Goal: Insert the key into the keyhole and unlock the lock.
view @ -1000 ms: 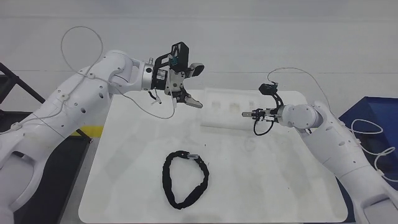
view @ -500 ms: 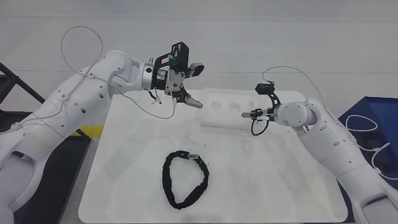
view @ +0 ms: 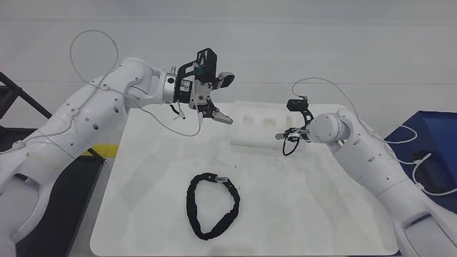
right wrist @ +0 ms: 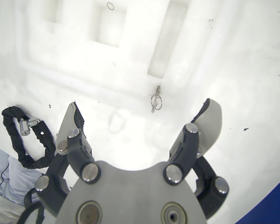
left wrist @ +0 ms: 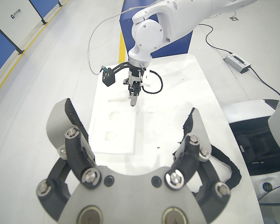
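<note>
The right gripper [right wrist: 142, 108] hangs with its jaws spread wide, holding nothing, low over the key [right wrist: 155, 102]. The key lies flat with its ring, just beside the edge of the white foam tray [right wrist: 135, 54] and near the end of the tray's long slot. It sits ahead of the open fingertips and does not touch them. The left gripper [left wrist: 130, 117] is also wide open and empty, held up over the far side of the table [view: 321, 207]. The lock [right wrist: 25, 129], a small silver cylinder, joins the ends of a black chain [view: 212, 205] that lies in a closed loop on the table, well apart from the key.

As I judge it, the task has barely begun: no step of it is complete and the key is not yet gripped. Left to do are closing on the key, carrying it to the lock, pushing it into the keyhole and turning it. The thin, flat key looks hard to pinch.
</note>
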You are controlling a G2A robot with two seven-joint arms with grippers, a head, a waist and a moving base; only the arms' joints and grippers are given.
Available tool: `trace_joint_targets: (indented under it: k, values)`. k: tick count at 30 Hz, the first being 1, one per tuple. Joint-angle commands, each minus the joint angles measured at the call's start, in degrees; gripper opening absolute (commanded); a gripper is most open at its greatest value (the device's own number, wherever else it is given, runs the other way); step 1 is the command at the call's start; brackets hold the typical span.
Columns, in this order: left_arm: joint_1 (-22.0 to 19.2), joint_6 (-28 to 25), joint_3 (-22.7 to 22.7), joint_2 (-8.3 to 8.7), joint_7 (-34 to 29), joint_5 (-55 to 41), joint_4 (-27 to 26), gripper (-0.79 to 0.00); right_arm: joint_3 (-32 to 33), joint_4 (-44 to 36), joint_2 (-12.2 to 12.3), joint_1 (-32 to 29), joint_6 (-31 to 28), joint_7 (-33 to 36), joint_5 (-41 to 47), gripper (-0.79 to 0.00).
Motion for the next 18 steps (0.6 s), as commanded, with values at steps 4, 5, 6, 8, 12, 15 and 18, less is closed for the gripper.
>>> trace_joint_targets:
  k: [4, 5, 6, 8, 12, 15, 18]
  values:
    - [0.00, 0.00, 0.00, 0.00, 0.00, 0.00, 0.00, 0.000, -0.91, 2.42, -1.05, 1.14, 0.79, 0.97, -1.19, -0.425]
    - [0.00, 0.00, 0.00, 0.00, 0.00, 0.00, 0.00, 0.000, -0.97, 2.81, -1.23, 1.33, 0.97, 1.00, -1.29, -0.431]
    - [0.00, 0.00, 0.00, 0.00, 0.00, 0.00, 0.00, 0.000, -1.00, 3.20, -1.40, 1.42, 1.12, 0.95, -1.33, -0.443]
    - [0.00, 0.00, 0.00, 0.00, 0.00, 0.00, 0.00, 0.000, -1.06, 3.92, -1.71, 1.59, 1.33, 0.98, -1.45, -0.471]
    - [0.00, 0.00, 0.00, 0.00, 0.00, 0.00, 0.00, 0.000, -1.33, 4.93, -2.29, 1.87, 1.90, 1.28, -2.16, -0.554]
    - [0.00, 0.00, 0.00, 0.00, 0.00, 0.00, 0.00, 0.000, -1.57, 5.51, -2.75, 1.88, 2.25, 1.50, -2.49, -0.603]
    - [0.00, 0.00, 0.00, 0.00, 0.00, 0.00, 0.00, 0.000, -1.69, 6.24, -3.21, 1.89, 2.35, 1.43, -2.55, -0.603]
